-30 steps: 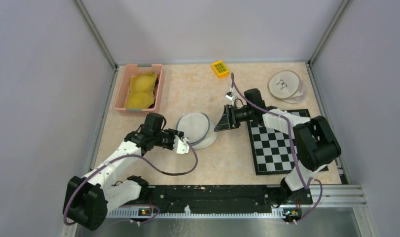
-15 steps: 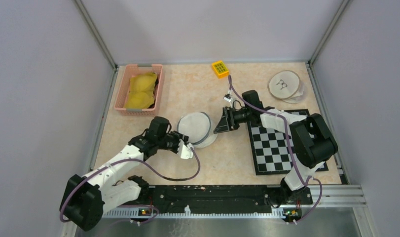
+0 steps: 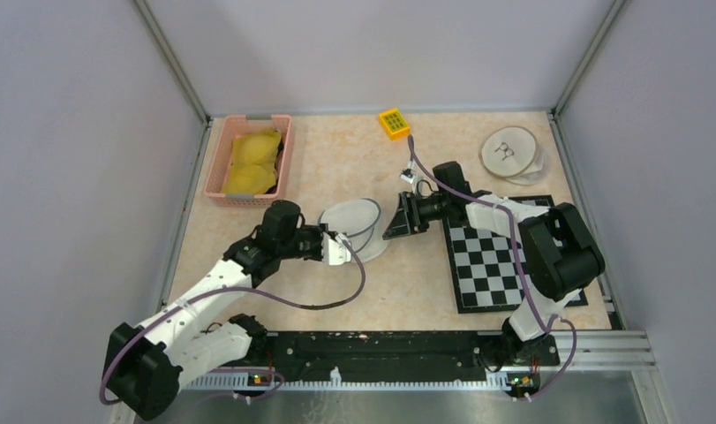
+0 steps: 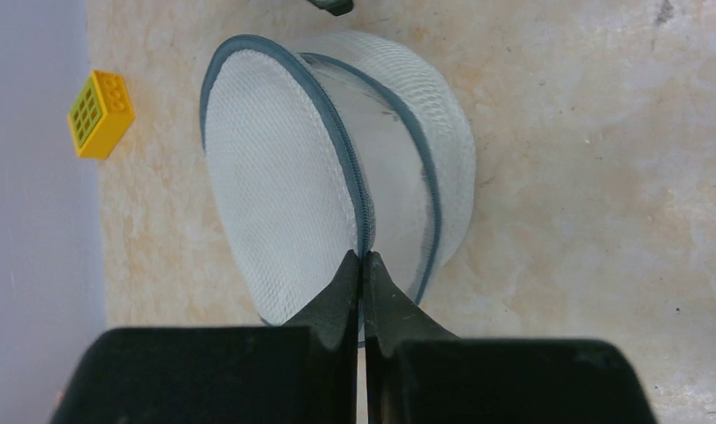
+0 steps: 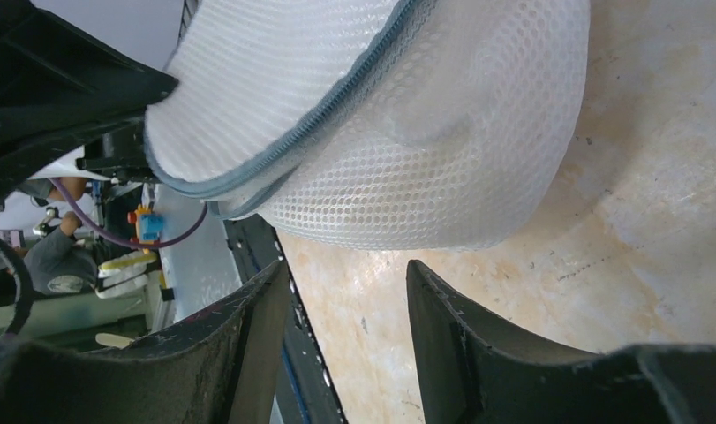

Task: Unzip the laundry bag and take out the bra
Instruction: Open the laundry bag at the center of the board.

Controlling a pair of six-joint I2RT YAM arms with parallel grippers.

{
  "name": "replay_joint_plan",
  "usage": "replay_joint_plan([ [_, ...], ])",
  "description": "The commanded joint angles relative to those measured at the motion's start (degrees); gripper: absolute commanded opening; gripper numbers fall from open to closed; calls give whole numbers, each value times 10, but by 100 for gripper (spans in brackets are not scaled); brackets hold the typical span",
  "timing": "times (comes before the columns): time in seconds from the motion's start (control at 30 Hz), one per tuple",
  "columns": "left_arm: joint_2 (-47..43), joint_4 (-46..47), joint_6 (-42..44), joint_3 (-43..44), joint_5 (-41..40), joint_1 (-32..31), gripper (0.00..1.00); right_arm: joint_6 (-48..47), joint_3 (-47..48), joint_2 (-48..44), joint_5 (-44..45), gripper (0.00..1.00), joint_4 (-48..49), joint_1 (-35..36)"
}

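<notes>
Beige marbled desk (image 3: 407, 278) carries the mesh laundry bag (image 3: 354, 223) at its centre, the left gripper (image 4: 363, 258) pinched shut on the zipper (image 4: 350, 168) at the bag's near edge, apparently to draw it open, while the right gripper (image 3: 395, 222) hangs, jaws apart, just right, likely to steady it.

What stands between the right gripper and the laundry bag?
Nothing visible. Only table lies between the open right gripper and the laundry bag. The left gripper pinches the bag's zipper on the opposite side.
</notes>
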Motion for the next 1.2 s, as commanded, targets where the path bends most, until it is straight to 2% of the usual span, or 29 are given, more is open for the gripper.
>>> replay_joint_plan([
  [0.0, -16, 32, -90, 44, -5, -2, 0, -20, 27, -11, 7, 53, -8, 5],
  [0.23, 23, 57, -195, 114, 9, 0, 0, -33, 63, -31, 36, 64, -36, 5],
  [0.47, 87, 68, -301, 180, 32, 38, 0, -16, 111, -20, 83, 66, -31, 6],
  [0.7, 152, 49, -394, 251, 80, 98, 0, 46, 85, -30, 119, 66, 16, 13],
  [0.87, 175, 43, -444, 273, 75, 111, 0, 101, 27, -95, 173, 66, 93, 15],
  [1.0, 191, 44, -477, 284, 59, 118, 0, 98, 59, -84, 206, 66, 13, 30],
  [1.17, 217, 44, -511, 298, 60, 135, 0, 61, 75, -82, 247, 65, -32, 68],
])
